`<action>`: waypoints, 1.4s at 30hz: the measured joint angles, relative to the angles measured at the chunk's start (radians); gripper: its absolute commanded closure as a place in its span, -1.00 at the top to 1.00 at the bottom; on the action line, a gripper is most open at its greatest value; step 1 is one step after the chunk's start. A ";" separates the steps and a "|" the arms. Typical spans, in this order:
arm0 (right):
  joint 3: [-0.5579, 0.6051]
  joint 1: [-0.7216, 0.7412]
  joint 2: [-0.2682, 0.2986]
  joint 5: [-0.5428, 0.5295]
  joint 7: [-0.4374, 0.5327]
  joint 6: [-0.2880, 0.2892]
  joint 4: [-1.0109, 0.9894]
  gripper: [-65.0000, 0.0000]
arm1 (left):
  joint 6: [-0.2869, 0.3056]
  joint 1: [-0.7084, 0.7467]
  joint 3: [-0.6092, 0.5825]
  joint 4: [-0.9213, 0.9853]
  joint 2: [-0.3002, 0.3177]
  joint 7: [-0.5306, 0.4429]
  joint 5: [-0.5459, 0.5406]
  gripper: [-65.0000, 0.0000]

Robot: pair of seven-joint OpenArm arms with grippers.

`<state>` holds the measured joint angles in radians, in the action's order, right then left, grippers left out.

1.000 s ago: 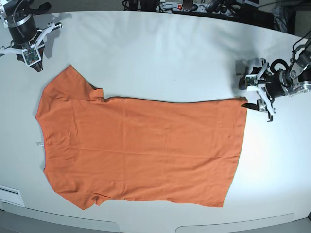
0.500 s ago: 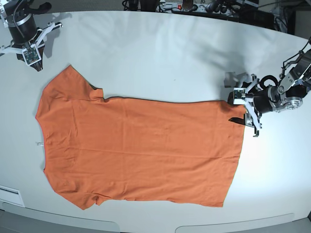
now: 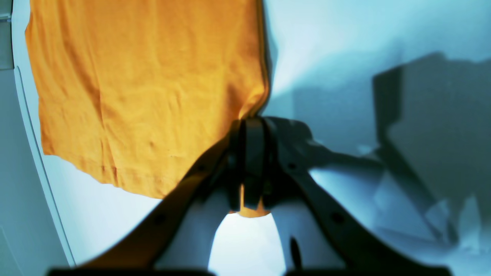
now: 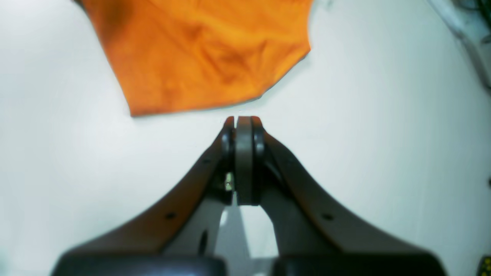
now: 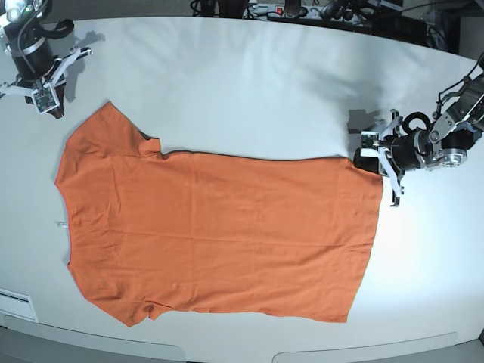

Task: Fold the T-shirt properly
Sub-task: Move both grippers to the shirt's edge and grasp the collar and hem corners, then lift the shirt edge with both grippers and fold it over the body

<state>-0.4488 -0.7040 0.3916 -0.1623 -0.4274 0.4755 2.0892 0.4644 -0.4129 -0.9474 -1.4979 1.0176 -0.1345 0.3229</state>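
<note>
Orange T-shirt [image 5: 219, 234] flat, hem corner pinched in left fingers [image 3: 238, 153]; right fingers [image 4: 226, 142] closed, empty, nearby.

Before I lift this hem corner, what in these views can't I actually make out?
- Left wrist view: the left gripper is shut on the T-shirt corner; its fingers hide how much fabric is pinched.
- Right wrist view: only a blurred sleeve of the shirt shows beyond the shut right gripper.
- Base view: the white speck at the collar is too small to identify.
</note>
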 measured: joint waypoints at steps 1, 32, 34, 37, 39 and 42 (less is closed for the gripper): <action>0.000 0.029 0.016 -0.020 -0.003 0.021 -0.054 -1.00 | 0.000 0.000 0.000 0.000 0.000 0.000 0.000 -1.00; 0.245 0.433 0.177 -0.127 0.002 0.068 -0.522 -0.15 | 0.007 0.000 0.000 0.001 0.000 0.015 -0.038 -1.00; 0.245 0.433 0.176 -0.127 0.006 0.084 -0.531 -0.35 | 0.007 0.000 0.000 0.001 0.000 0.015 -0.038 -1.00; 0.245 0.433 0.176 -0.131 0.006 0.092 -0.531 -0.98 | 0.007 0.000 0.000 0.001 0.000 0.015 -0.039 -1.00; 0.246 0.433 0.176 -0.133 0.006 0.090 -0.531 -1.00 | 0.007 0.000 0.000 0.001 0.000 0.015 -0.038 -1.00; 0.248 0.432 0.176 -0.129 -0.002 0.052 -0.523 -1.00 | 0.002 0.000 0.000 0.001 0.000 0.020 -0.039 -1.00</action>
<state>-0.2005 -0.2722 0.5674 -0.2913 -0.4290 0.5274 1.5665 0.4664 -0.4129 -0.9478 -1.4971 1.0172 -0.1146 0.2840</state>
